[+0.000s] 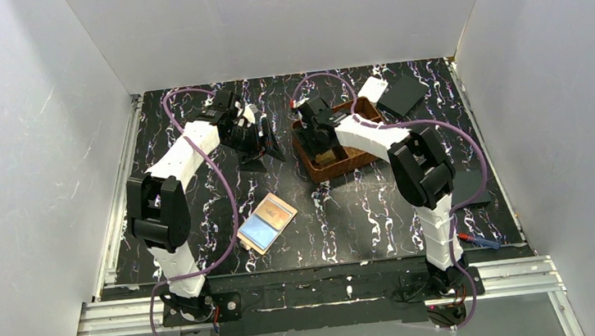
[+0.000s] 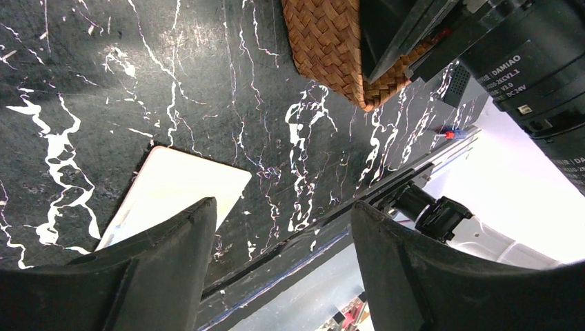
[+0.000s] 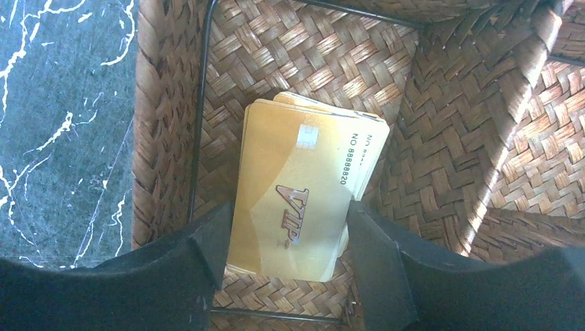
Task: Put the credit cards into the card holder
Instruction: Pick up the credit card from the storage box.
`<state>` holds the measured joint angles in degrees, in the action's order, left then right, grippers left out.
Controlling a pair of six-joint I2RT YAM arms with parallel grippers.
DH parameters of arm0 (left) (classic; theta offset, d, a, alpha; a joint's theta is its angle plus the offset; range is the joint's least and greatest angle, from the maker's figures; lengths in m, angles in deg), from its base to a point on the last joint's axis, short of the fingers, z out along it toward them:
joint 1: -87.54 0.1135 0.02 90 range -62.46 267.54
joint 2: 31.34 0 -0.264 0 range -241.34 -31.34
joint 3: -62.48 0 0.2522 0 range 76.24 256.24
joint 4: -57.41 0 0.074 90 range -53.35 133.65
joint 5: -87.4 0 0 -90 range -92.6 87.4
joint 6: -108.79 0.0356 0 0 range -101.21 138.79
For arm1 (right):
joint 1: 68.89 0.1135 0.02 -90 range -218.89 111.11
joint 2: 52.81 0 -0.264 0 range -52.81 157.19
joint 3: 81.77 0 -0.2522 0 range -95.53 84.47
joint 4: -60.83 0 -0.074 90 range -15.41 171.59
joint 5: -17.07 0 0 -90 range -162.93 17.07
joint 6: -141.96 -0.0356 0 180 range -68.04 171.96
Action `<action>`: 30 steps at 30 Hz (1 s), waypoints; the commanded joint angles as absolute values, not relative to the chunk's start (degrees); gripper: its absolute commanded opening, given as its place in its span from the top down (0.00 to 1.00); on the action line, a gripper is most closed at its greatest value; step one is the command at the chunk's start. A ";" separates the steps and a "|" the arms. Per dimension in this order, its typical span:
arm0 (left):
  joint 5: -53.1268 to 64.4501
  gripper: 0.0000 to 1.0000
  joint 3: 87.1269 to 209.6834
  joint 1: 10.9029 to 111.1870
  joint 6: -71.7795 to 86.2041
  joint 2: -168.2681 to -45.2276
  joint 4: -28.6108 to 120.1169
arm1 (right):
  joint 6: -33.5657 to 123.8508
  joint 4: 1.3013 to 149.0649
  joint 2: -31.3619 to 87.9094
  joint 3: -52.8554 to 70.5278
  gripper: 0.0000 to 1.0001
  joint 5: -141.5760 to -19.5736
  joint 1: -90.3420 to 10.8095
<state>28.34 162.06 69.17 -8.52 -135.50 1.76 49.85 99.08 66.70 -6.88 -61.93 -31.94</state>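
Straddling the cards (image 3: 303, 158) in the basket (image 3: 165, 138) with right gripper (image 3: 284, 214), hold uncertain; left gripper (image 2: 283, 210) wide, empty. Risks lifting the whole stack by bracketing every edge at once.

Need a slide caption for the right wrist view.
Right gripper straddles the stack of gold credit cards lying in one compartment of the woven basket.

We look down on the marbled table (image 1: 350, 237) from above and behind. Our left wrist camera skims it obliquely toward its near edge; the right stares straight down (very close) into the woven basket (image 3: 165, 103), which all three share.
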 commanded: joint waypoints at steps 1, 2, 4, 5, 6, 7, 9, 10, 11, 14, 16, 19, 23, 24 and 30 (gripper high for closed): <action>29.59 0.30 161.18 69.22 -8.71 -131.74 1.67 | 46.47 100.58 69.01 -6.65 0.31 -61.88 -31.65; 29.65 0.30 161.16 69.18 -8.72 -131.69 1.76 | 46.43 100.39 68.94 -6.52 0.30 -61.75 -31.63; 29.68 0.30 161.00 69.22 -8.80 -131.63 1.89 | 46.55 100.49 68.92 -6.58 0.26 -61.20 -31.67; 29.73 0.30 160.96 69.22 -8.81 -131.60 1.90 | 46.73 100.53 68.92 -6.65 0.25 -61.24 -31.63; 29.71 0.31 160.88 69.25 -8.81 -131.55 1.90 | 46.83 100.52 68.92 -6.72 0.26 -61.00 -31.63; 29.66 0.31 160.81 69.24 -8.81 -131.49 1.90 | 46.74 100.64 68.81 -6.82 0.27 -60.48 -31.63; 29.66 0.31 160.79 69.25 -8.81 -131.46 1.96 | 46.60 100.34 68.20 -6.79 0.31 -59.83 -31.67; 29.65 0.31 160.79 69.24 -8.81 -131.45 1.99 | 46.66 99.87 67.59 -6.69 0.31 -60.01 -31.58; 29.59 0.31 160.72 69.25 -8.81 -131.52 1.99 | 46.76 99.52 67.29 -6.72 0.32 -60.12 -31.59; 29.65 0.31 160.83 69.18 -8.89 -131.54 2.07 | 46.79 97.95 65.52 -6.66 0.36 -60.49 -31.55; 29.68 0.31 160.73 69.20 -8.98 -131.58 2.08 | 46.60 96.74 64.68 -6.49 0.39 -61.10 -31.55; 29.47 0.31 160.68 69.24 -8.98 -131.21 2.08 | 45.74 95.68 63.45 -6.38 0.42 -62.18 -31.56; 29.21 0.30 160.46 69.26 -8.98 -130.85 2.16 | 44.83 93.78 61.09 -4.91 0.47 -62.92 -31.57; 29.17 0.30 160.48 69.27 -8.98 -130.86 2.16 | 44.64 92.98 60.30 -3.96 0.48 -62.65 -31.61; 31.08 0.30 159.72 70.08 -10.36 -130.90 4.36 | 44.00 88.51 56.38 -0.12 0.51 -61.20 -31.63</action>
